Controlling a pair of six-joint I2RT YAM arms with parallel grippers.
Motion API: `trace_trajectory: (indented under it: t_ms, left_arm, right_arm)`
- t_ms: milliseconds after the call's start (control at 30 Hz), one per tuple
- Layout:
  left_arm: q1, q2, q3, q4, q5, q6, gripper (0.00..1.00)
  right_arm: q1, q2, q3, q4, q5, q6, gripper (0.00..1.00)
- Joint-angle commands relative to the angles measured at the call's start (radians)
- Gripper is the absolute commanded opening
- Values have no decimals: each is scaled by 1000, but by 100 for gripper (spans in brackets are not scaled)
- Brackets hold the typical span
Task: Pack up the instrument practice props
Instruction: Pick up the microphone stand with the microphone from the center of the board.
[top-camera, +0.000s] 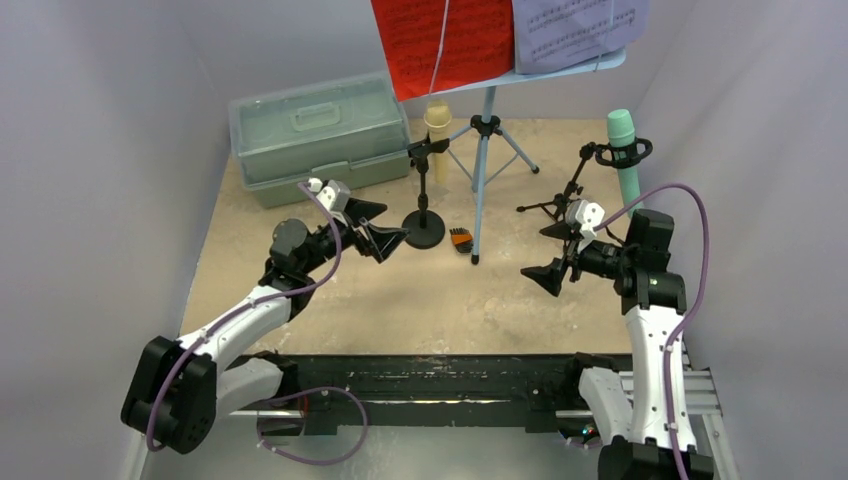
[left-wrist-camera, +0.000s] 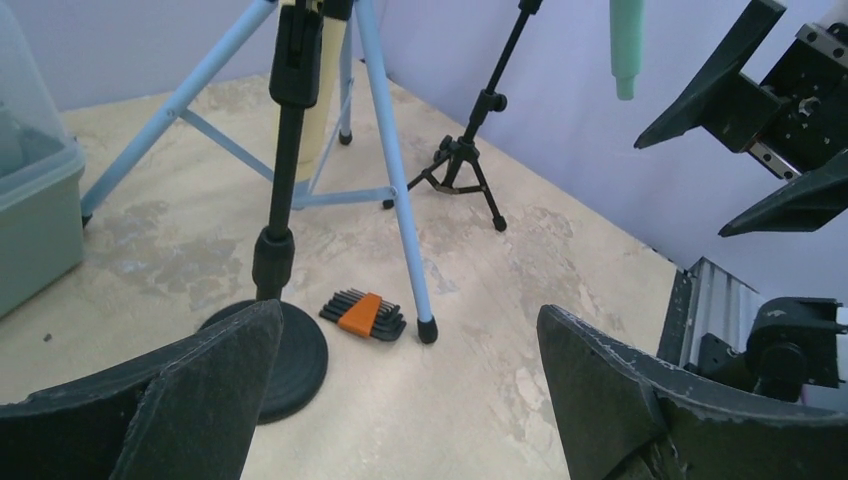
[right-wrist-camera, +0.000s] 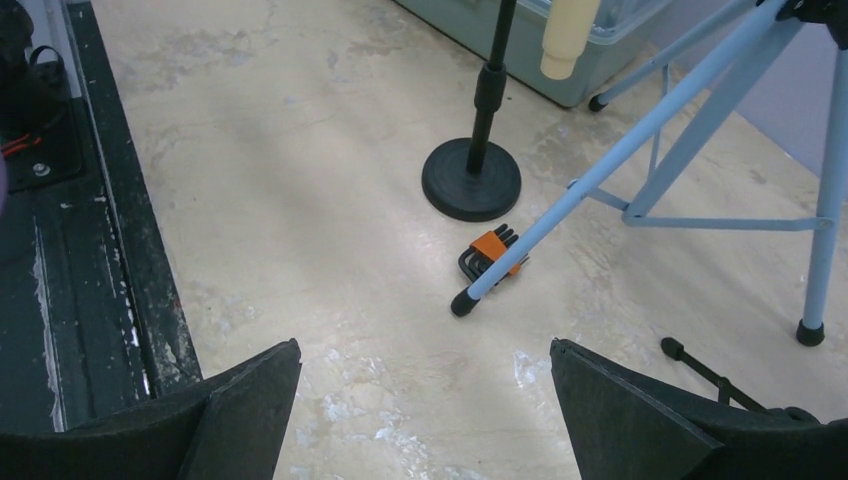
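Grippers stand released, empty: left gripper (top-camera: 396, 222), right gripper (top-camera: 532, 250). Music rack (top-camera: 487, 150) stands upright at far edge of desk (top-camera: 400, 300).

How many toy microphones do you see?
2. The tan microphone stands in the round-base holder beside the green case; the teal microphone sits in the ring-top tripod holder on the right. The case might hide more.
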Motion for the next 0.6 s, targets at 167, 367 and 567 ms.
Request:
trace_trajectory:
  t_ms: [167, 367, 567]
  left_arm:
    - [-5, 178, -23, 463, 25, 68, 97]
    - [-42, 297, 39, 513, -2, 131, 94]
    - [-85, 452, 177, 440, -74, 283, 83]
  right_arm:
    - [6, -1, -11, -59, -57, -139, 99]
    - [7, -10, -18, -69, -56, -139, 99]
    - [8, -13, -23, -70, -55, -137, 99]
